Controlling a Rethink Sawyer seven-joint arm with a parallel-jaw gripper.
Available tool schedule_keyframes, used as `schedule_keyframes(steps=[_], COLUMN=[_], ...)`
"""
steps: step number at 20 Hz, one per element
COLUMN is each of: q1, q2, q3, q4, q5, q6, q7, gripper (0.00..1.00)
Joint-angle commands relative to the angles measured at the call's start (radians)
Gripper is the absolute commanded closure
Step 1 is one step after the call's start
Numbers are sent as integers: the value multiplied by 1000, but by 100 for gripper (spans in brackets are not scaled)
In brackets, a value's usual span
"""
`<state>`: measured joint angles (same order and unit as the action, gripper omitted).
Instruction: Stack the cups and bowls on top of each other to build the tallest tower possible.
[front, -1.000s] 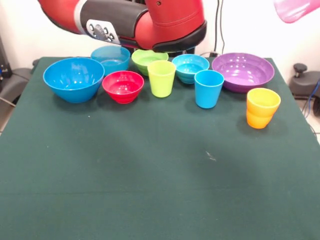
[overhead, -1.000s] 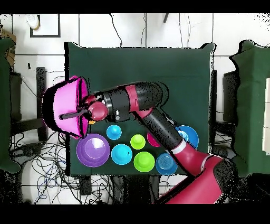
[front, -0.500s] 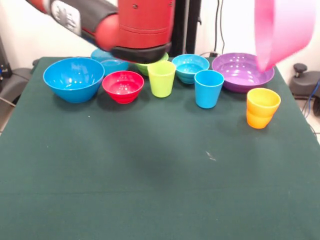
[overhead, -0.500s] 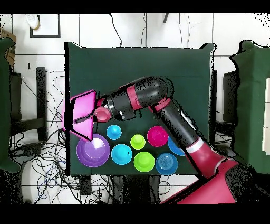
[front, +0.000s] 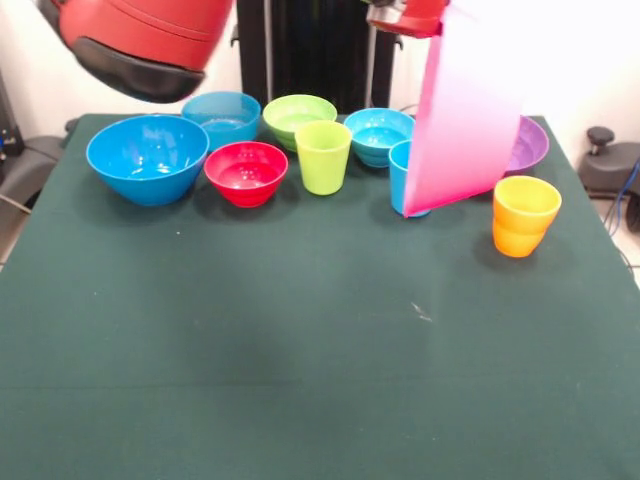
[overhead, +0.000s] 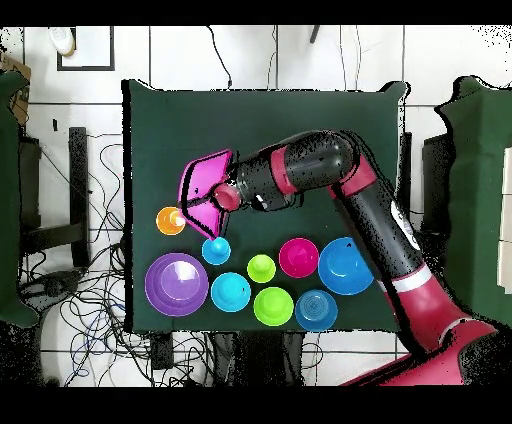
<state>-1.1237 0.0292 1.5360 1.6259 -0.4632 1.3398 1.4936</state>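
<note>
Gripper: my gripper (overhead: 205, 203) is clenched on the rim of the huge pink bowl (front: 462, 130); in the overhead view the dark fingers clamp the bowl's wall.

Pink bowl: it hangs in the air, tilted on its side, right under my wrist. In the front view it covers a part of the light blue cup (front: 398, 176) and a part of the wide purple bowl (front: 530, 143). It touches no other ware that I can see.

My arm: the red and black arm (overhead: 330, 175) reaches from my base across the green table (front: 300, 350) toward the middle of the worktop.

Row along my edge of the table: large blue bowl (front: 147, 156), small blue bowl (front: 222, 113), small red bowl (front: 246, 171), lime green bowl (front: 298, 112), lime green cup (front: 323, 155), ribbed cyan bowl (front: 376, 133). All stand upright, each on the cloth.

Orange cup: the orange cup (front: 524, 215) stands alone and upright, near the table edge beside the purple bowl, just beside the hanging pink bowl in the front view.

Far half of the table: bare green cloth, only a small light mark (front: 421, 313) on it.

Tower: nothing is stacked on another thing.
</note>
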Motion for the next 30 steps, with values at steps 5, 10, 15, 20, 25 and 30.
schedule_keyframes(steps=[5,10,15,20,25,30], q1=[44,57,55,61,56,61], q2=[30,103,227,259,264,270], q3=[-120,-94,8,40,29,38], q4=[-89,-51,108,151,139,141], q5=[-21,34,211,300,333,349], q6=[19,-22,-119,-144,-106,-81], q7=[-332,-292,-100,-66,-104,-117], gripper=[0,0,0,0,0,0])
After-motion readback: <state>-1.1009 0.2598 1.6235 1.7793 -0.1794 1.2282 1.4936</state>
